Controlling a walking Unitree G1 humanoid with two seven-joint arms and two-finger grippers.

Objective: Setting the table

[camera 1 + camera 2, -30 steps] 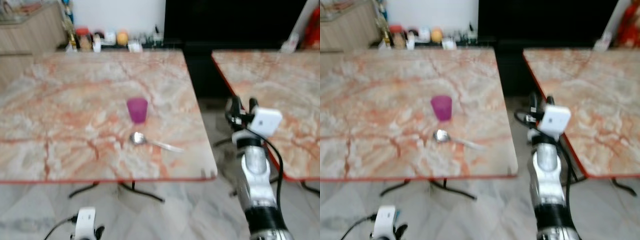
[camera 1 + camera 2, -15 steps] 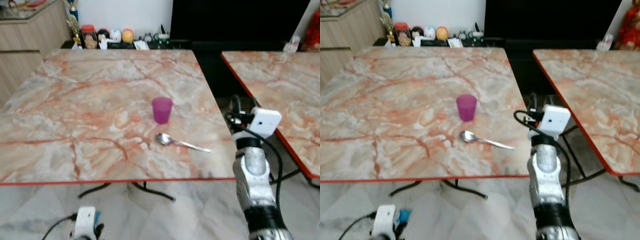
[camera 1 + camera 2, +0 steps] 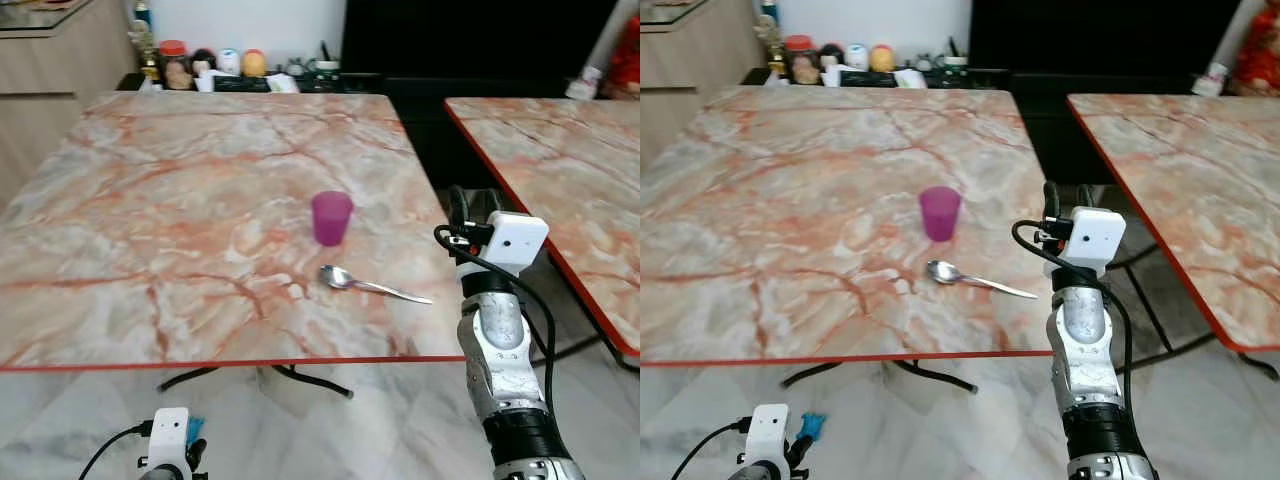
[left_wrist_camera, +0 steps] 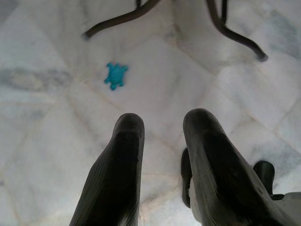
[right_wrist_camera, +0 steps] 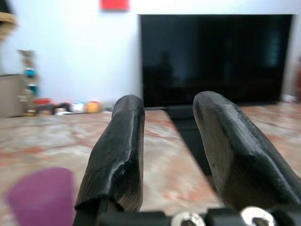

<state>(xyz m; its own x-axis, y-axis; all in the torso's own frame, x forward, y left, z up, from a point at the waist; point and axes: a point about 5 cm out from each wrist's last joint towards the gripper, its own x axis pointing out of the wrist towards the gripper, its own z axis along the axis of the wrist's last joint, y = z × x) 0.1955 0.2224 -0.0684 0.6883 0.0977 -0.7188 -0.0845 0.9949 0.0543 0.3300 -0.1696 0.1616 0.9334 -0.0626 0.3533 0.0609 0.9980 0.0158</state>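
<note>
A purple cup stands upright near the middle of the marble table. Just in front of it lies a metal spoon, bowl to the left and handle pointing right. My right gripper is raised beside the table's right edge, higher than the tabletop, open with nothing between its fingers; the cup sits blurred to one side of them. My left gripper hangs low over the floor, open and empty.
A second marble table stands to the right across a narrow gap. Jars and small items line the shelf behind the table, beside a black TV. A small blue toy lies on the floor by the table's legs.
The camera has moved, so the whole scene shifted right and sharpened. The cup and spoon have not moved on the table. My right gripper stays raised by the table's edge.
</note>
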